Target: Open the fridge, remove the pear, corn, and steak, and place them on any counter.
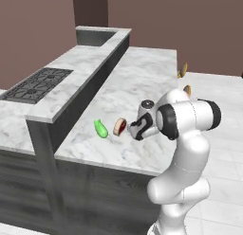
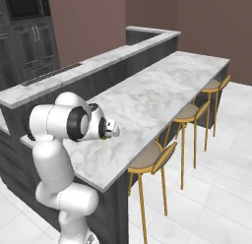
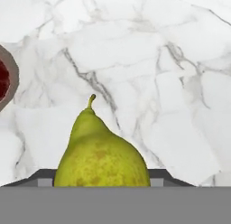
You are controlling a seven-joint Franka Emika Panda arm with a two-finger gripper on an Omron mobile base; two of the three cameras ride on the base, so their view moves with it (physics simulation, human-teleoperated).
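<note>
Your end effector (image 1: 133,130) clamps a speckled, tapered pear (image 3: 101,157) over veined marble bench (image 1: 142,77); round red steak (image 1: 120,127) at 9 o'clock, glossy pointed corn (image 1: 100,128) beyond.

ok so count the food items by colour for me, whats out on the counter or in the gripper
green: 2, the corn lying on the counter and the yellow-green pear in the gripper
red with a tan rim: 1, the steak beside the corn
total: 3
</note>
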